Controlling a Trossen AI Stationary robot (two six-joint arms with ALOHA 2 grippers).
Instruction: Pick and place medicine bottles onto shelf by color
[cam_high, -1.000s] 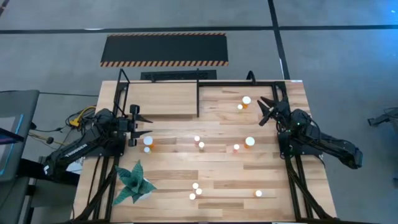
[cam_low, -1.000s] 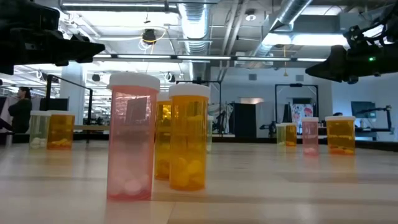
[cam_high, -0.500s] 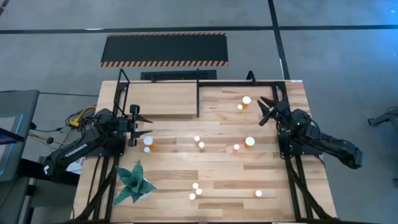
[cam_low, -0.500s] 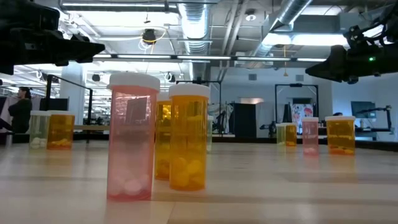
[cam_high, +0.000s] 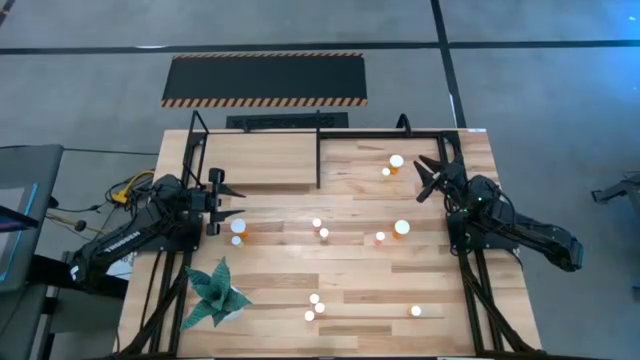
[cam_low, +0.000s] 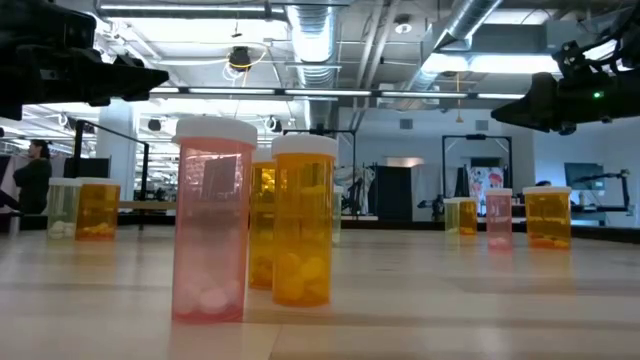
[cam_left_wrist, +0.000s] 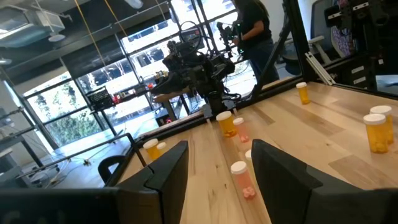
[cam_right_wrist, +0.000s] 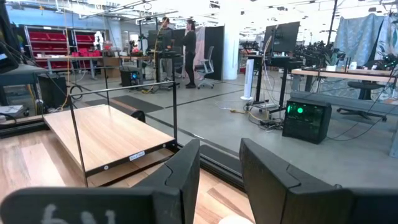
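Change: nothing has moved since the earlier frames.
Left gripper (cam_high: 226, 204): fingers apart, empty, beside the table's left edge.
Right gripper (cam_high: 428, 176): fingers apart, empty.
White-capped orange and pink medicine bottles (cam_high: 322, 232): scattered on tabletop.
Light wooden black-framed shelf (cam_high: 262, 160): bare.

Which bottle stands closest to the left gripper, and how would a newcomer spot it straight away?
Start in the high view at the green paper plant on the table's left side. Just beyond it, toward the shelf, the left gripper points inward over the table. The bottle stands right by its fingertips, with a smaller one beside it, well apart from the bottles in the middle.
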